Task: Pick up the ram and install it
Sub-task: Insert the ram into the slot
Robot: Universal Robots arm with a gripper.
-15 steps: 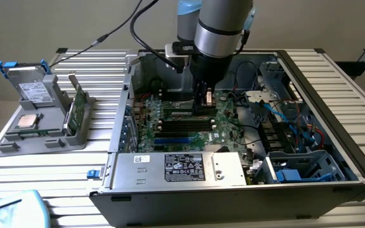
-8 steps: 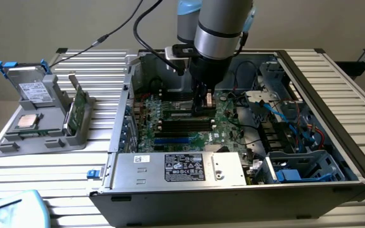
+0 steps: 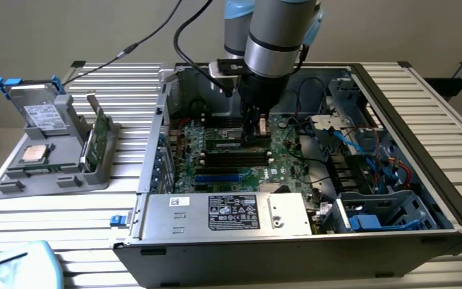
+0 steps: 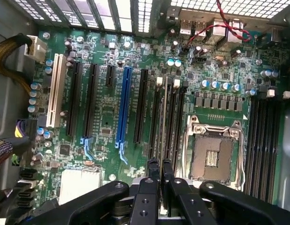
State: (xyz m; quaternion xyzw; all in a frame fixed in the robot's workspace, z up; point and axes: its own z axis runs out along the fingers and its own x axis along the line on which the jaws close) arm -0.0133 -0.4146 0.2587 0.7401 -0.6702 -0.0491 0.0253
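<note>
The ram (image 4: 163, 119) shows edge-on as a thin pale strip over the row of black memory slots beside the empty processor socket (image 4: 214, 154). My gripper (image 4: 159, 174) has its two black fingers drawn close on the strip's near end. In the exterior view the gripper (image 3: 257, 135) reaches down into the open computer case, and the ram (image 3: 233, 144) is a green stick between the processor socket and the nearer row of memory slots. Whether the stick is fully seated in the slot I cannot tell.
A grey holder (image 3: 55, 177) outside the case on the exterior view's left carries a green board (image 3: 96, 141), a square silver processor (image 3: 34, 154) and a drive (image 3: 45, 114). The power supply (image 3: 231, 214), drive cage (image 3: 375, 211) and loose cables (image 3: 335, 129) crowd the case.
</note>
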